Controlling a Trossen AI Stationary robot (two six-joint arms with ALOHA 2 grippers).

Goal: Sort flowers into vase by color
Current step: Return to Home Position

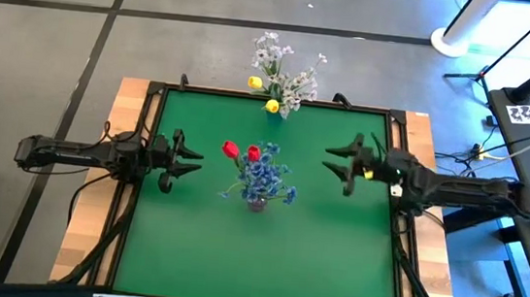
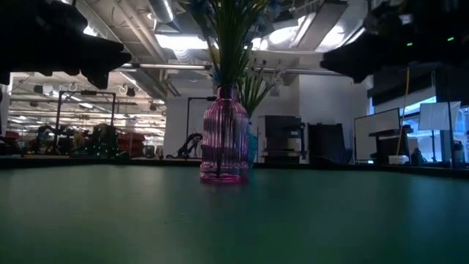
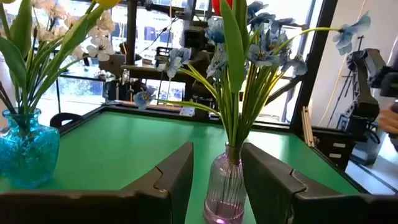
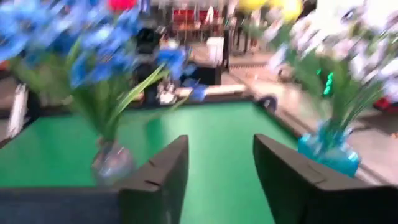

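Observation:
A pink ribbed glass vase (image 1: 257, 204) stands at the table's middle. It holds blue clustered blooms (image 1: 264, 175) and two red buds (image 1: 231, 149). A blue glass vase (image 3: 25, 149) stands at the far edge with white sprigs (image 1: 296, 83) and two yellow buds (image 1: 255, 82). My left gripper (image 1: 178, 163) is open and empty, left of the pink vase (image 3: 225, 193) and pointing at it. My right gripper (image 1: 342, 163) is open and empty, to the right of the pink vase (image 4: 112, 163). In the low view both hover above the table.
A raised black frame (image 1: 149, 137) runs round the green mat (image 1: 254, 264). The mat's near half is bare green. In the low view the blue vase (image 2: 253, 147) stands right behind the pink vase (image 2: 224, 139).

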